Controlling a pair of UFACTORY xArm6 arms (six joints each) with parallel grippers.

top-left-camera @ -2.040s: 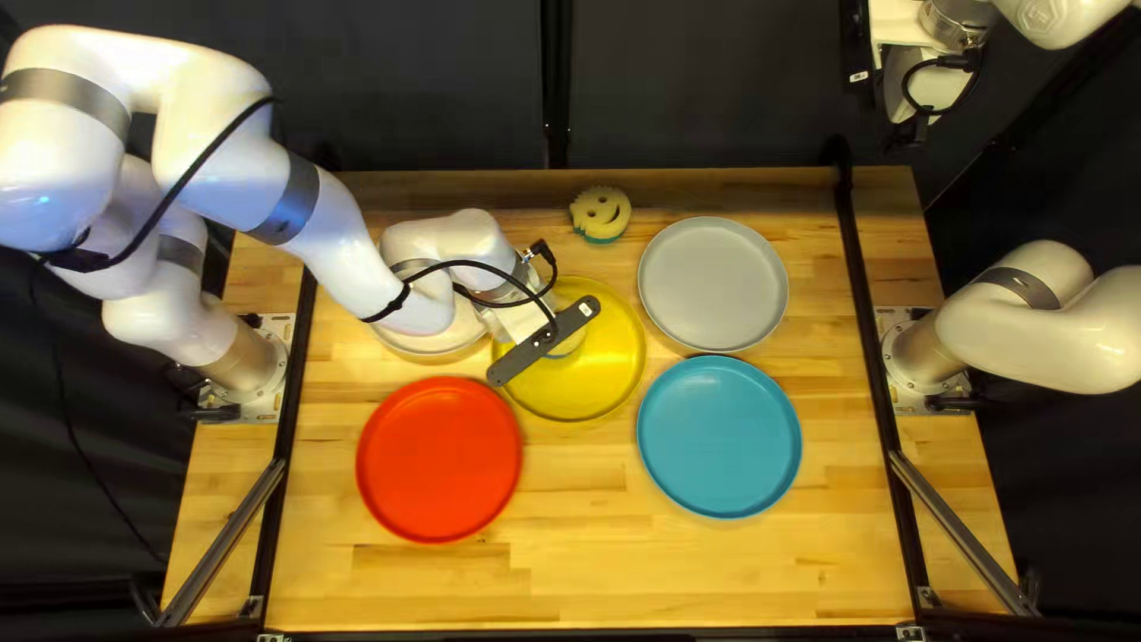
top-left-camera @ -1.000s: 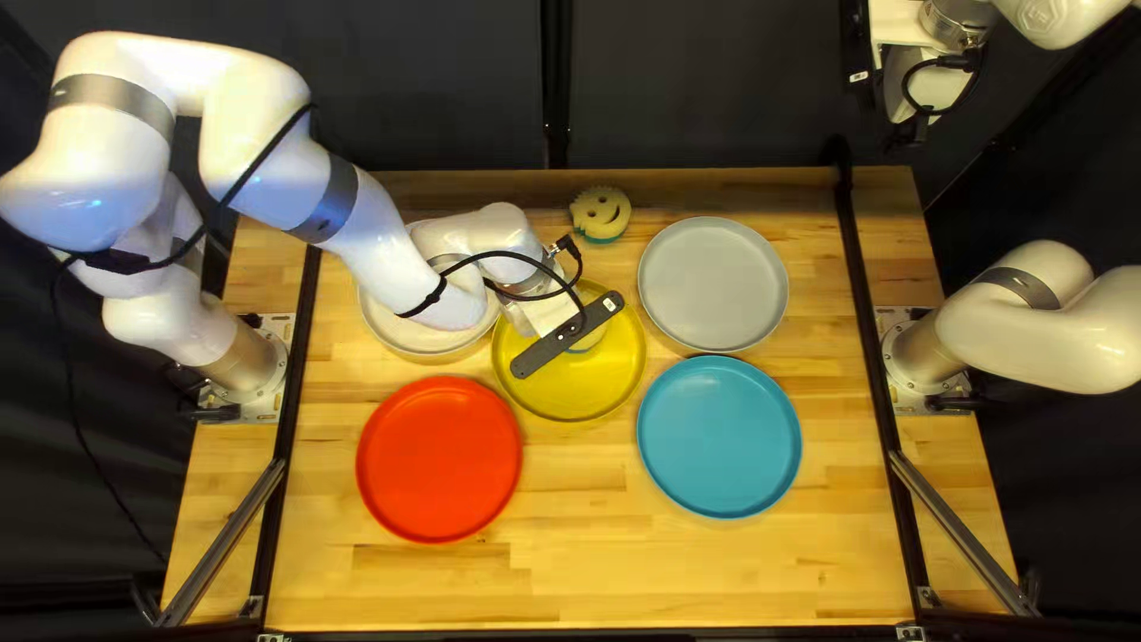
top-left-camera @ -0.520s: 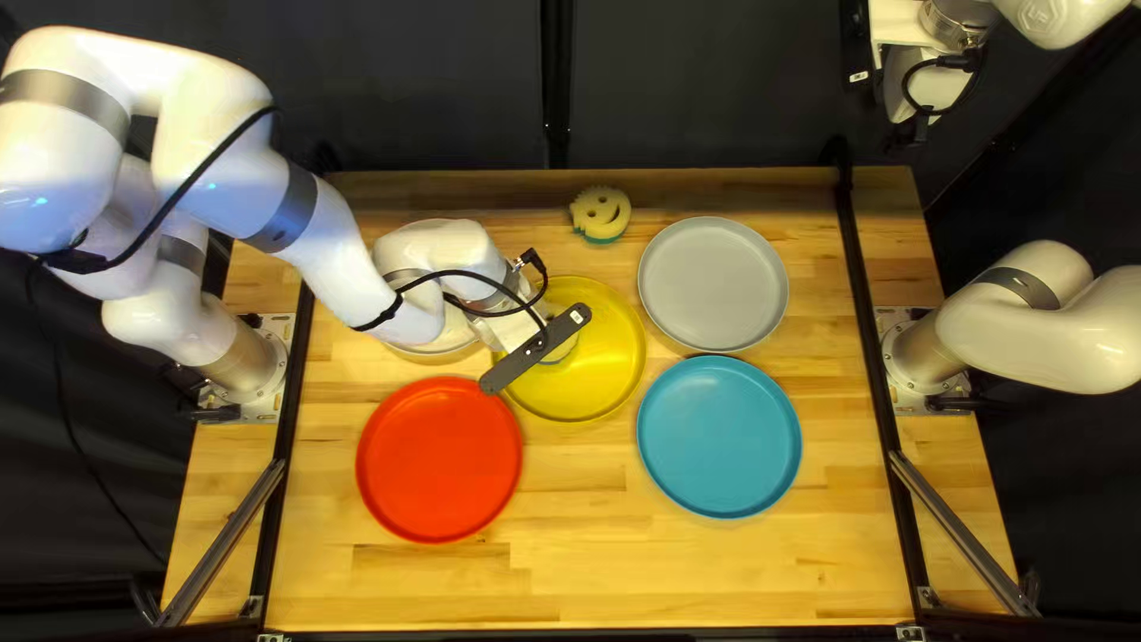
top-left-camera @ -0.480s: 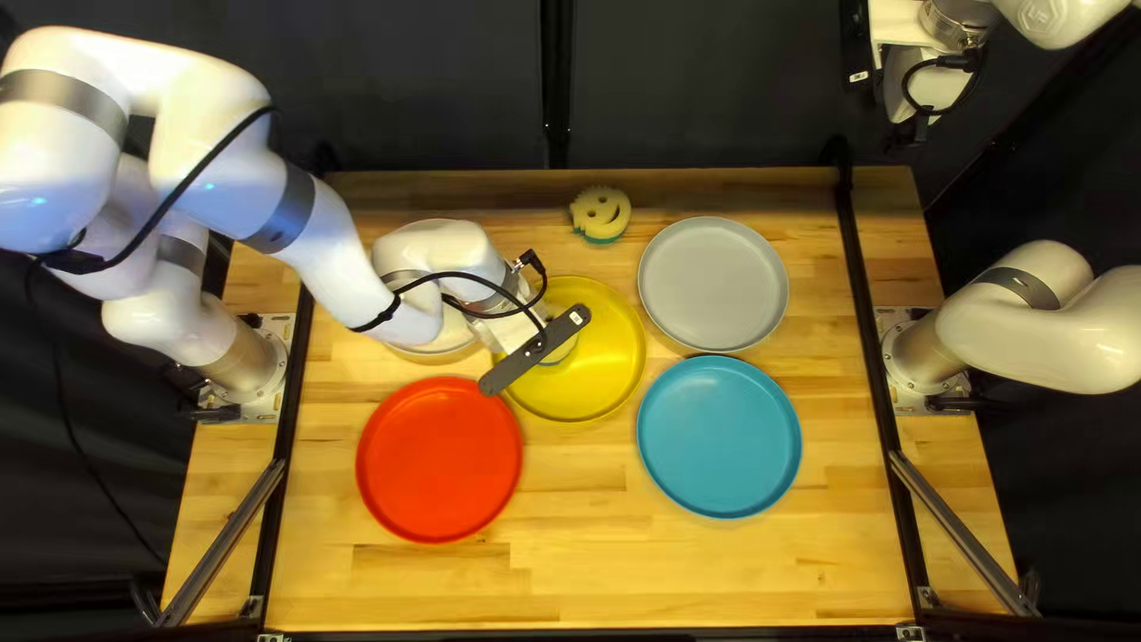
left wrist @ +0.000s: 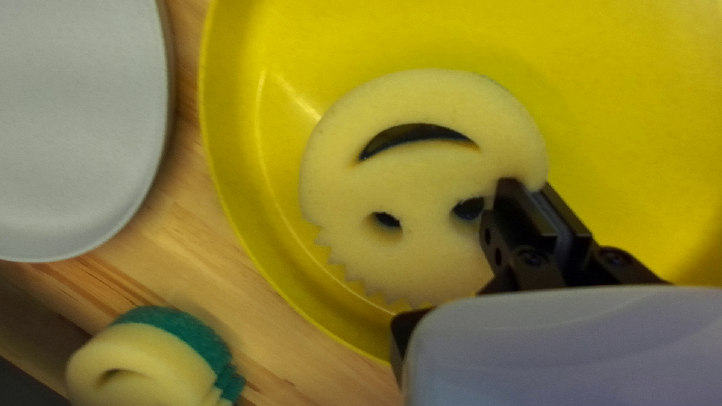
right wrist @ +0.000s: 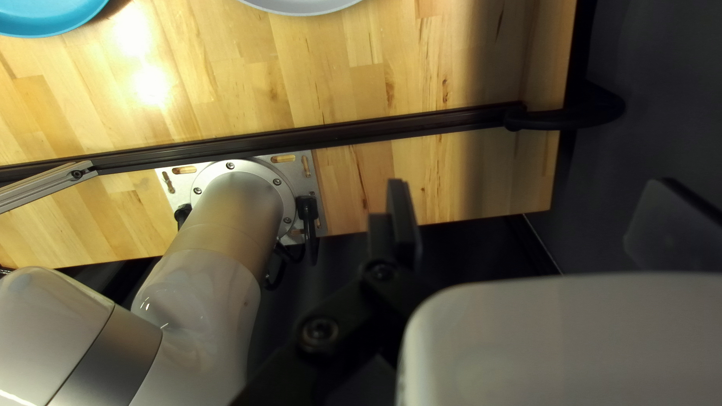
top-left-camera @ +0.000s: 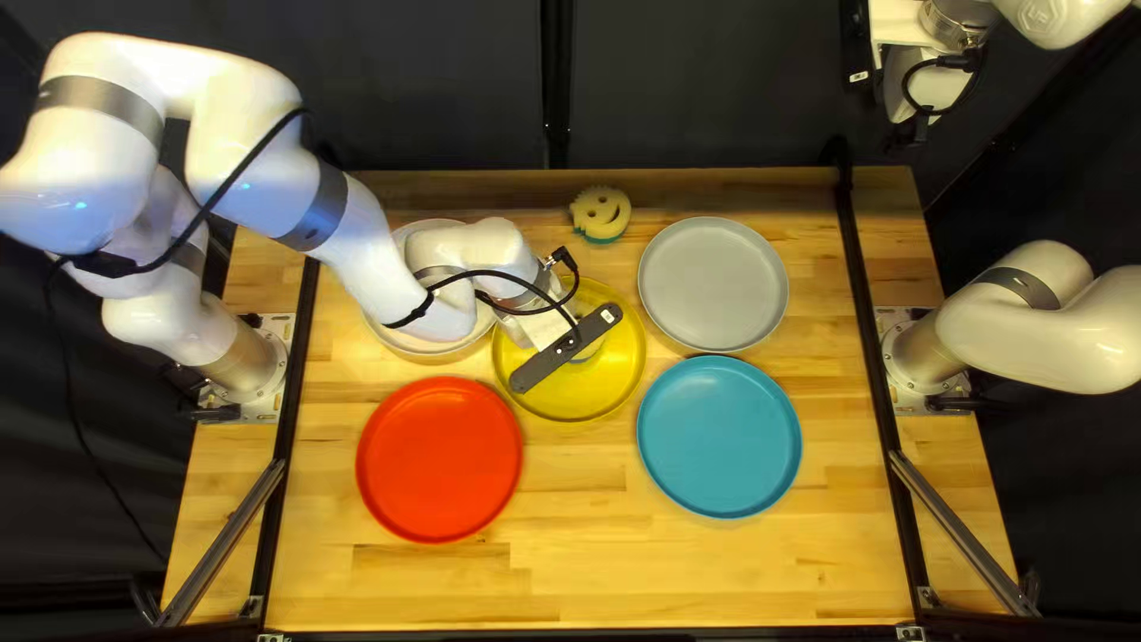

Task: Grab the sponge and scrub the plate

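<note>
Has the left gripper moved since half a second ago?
Yes: in the top left view, the left gripper has shifted right, farther in over the yellow plate, which hasn't moved.

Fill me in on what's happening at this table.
My left pincer is shut on a smiling-face sponge over the yellow plate, apparently to scrub it. My right pincer is open and holds nothing. A second sponge lies on the table beyond the yellow plate.

a robotics lab: white arms (top-left-camera: 369, 256), dark curtain (top-left-camera: 416, 95)
</note>
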